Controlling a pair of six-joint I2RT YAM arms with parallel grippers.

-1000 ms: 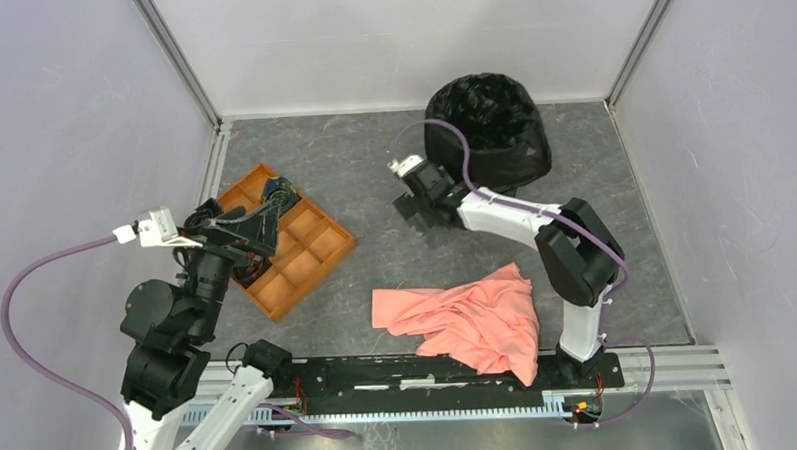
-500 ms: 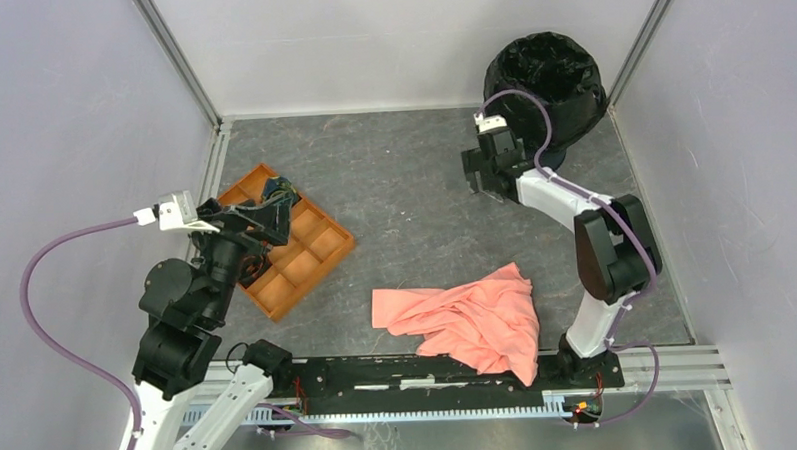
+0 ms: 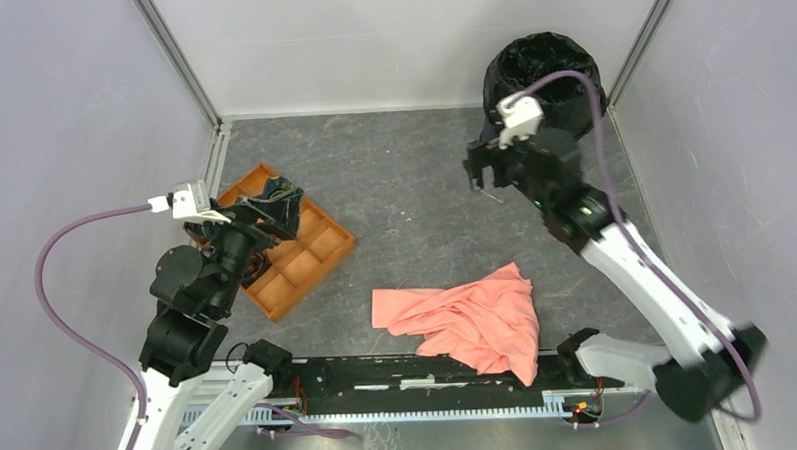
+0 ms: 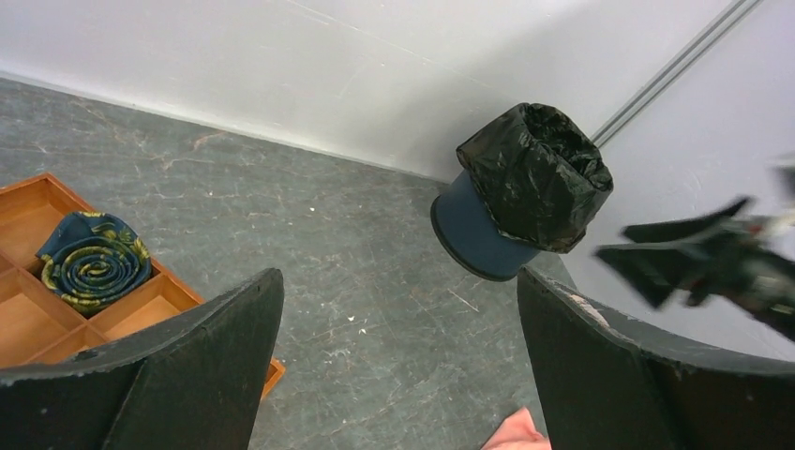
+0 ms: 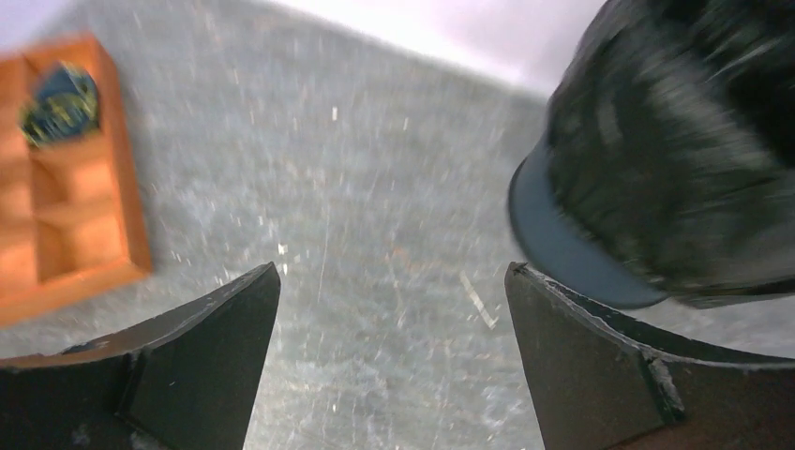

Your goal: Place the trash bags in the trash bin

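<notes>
- Salmon-pink cloth (image 3: 468,323): soft and crumpled, lying on the grey mottled table (image 3: 393,185) nearest the arm bases.
- Orange compartmented tray (image 3: 310,250): rigid, at the left. One compartment holds a rolled blue-and-yellow patterned fabric (image 4: 92,261).
- Left tool (image 4: 398,291): jaws spread wide, empty, over the tray's far end.
- Right tool (image 5: 392,277): jaws spread wide, empty, raised. Its own view is blurred.
- Trash bin (image 4: 469,234): navy-blue cylinder in the far right corner, just beyond the right tool and apart from it.
- Trash bag (image 4: 534,173): glossy, wrinkled black film, lining the bin and folded down over its rim.
</notes>
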